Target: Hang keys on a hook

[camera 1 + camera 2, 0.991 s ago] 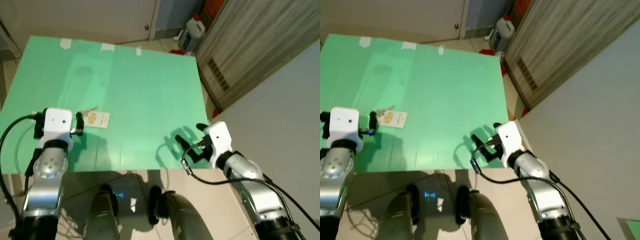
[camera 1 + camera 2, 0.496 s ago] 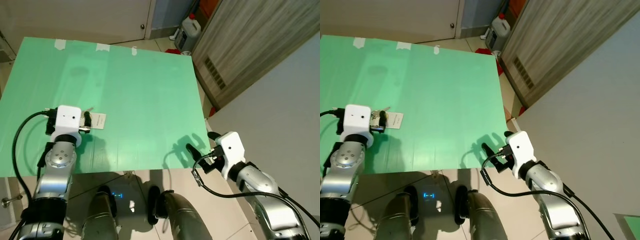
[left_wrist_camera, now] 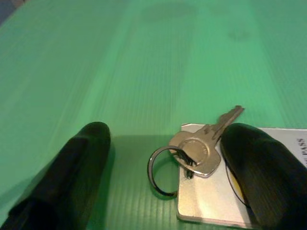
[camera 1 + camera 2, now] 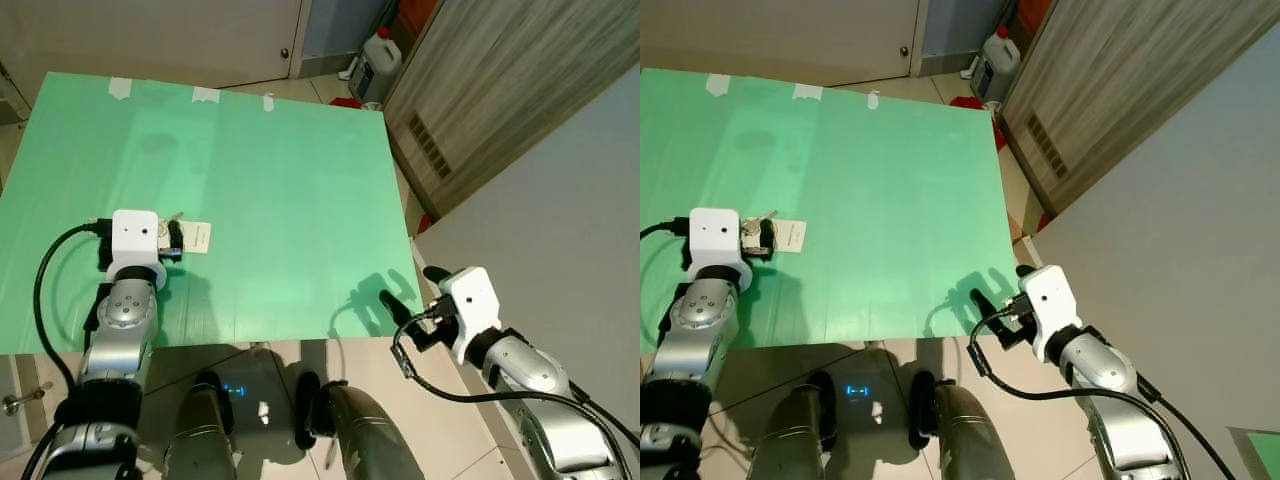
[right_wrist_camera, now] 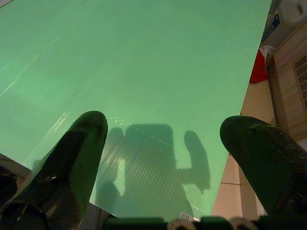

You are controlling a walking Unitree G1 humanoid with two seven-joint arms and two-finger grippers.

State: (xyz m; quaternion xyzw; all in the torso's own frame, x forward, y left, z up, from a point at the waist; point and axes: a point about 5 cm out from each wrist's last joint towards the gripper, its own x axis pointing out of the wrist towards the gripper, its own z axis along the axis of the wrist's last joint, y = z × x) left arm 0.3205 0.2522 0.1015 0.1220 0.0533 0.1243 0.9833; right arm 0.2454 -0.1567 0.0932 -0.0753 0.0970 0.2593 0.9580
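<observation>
Change: against the earlier frames, the left end effector [image 3: 163, 158] now sits closer to the keys [image 3: 201, 148], bracketing them, while the right arm sits further back, off the near corner of the worktop [image 4: 290, 170].
Left end effector: spread wide, holding nothing. In the left wrist view one black finger [image 3: 72, 167] rests on the green surface well to one side of the key ring [image 3: 160, 170], and the other finger [image 3: 261, 167] lies over the white tag [image 3: 211, 206] on the far side of the keys.
Keys: flat on the worktop, a silver key on a ring, resting partly on the tag; seen from the head, just beyond the left wrist housing [image 4: 137, 237] and touching the end effector's reach.
Right end effector [image 4: 405, 290]: released and empty, fingers apart, hovering past the worktop's near right corner, well apart from the keys.
Worktop: green sheet, taped at its far edge.
Beyond the worktop: a white jug [image 4: 381, 62] on the floor by a wood-grain panel [image 4: 490, 90], far from the keys.
Hook: none can be made out.
Progress: early, by my reading. The keys are lined up for a grasp but not gripped. Closing, lifting, finding a hook and hanging remain.
</observation>
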